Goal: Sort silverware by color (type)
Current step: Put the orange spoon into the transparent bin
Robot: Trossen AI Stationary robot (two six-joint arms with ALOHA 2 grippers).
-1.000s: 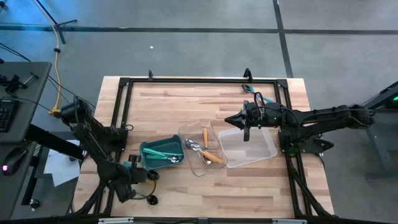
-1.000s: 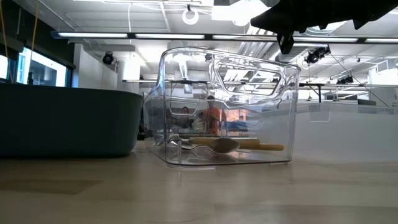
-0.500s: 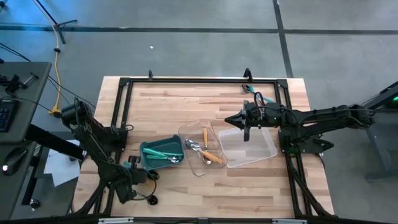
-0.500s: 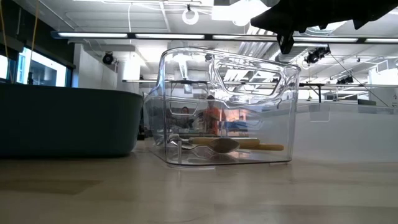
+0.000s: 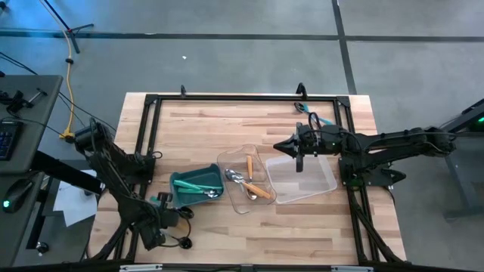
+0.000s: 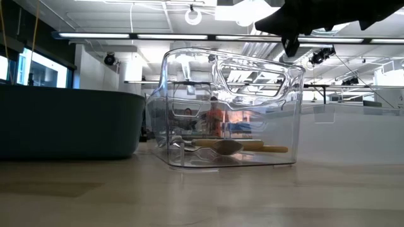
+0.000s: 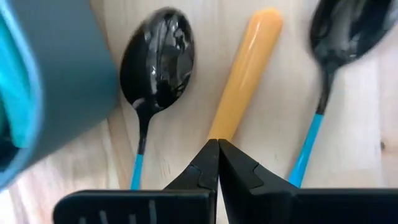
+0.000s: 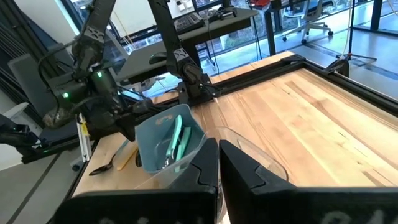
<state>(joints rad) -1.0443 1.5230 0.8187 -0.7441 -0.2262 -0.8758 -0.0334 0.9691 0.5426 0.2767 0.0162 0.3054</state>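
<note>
On the surface (image 5: 227, 121), sorting is partly done: teal bin (image 5: 195, 186) and tray (image 5: 243, 181) hold spoons; four pieces (image 7: 155, 68) remain loose. Both hands, left (image 7: 217, 163) and right (image 5: 295, 146), are closed, empty.

The high view looks straight down on the whole tabletop (image 5: 227, 219). The low view sits at tabletop height, very near the clear tray (image 6: 230, 107), facing the room behind it. The left wrist view looks down close on spoons (image 7: 155, 62) beside the bin (image 7: 50, 81). The right wrist view faces across the tabletop toward the bin, which the high view shares.
</note>
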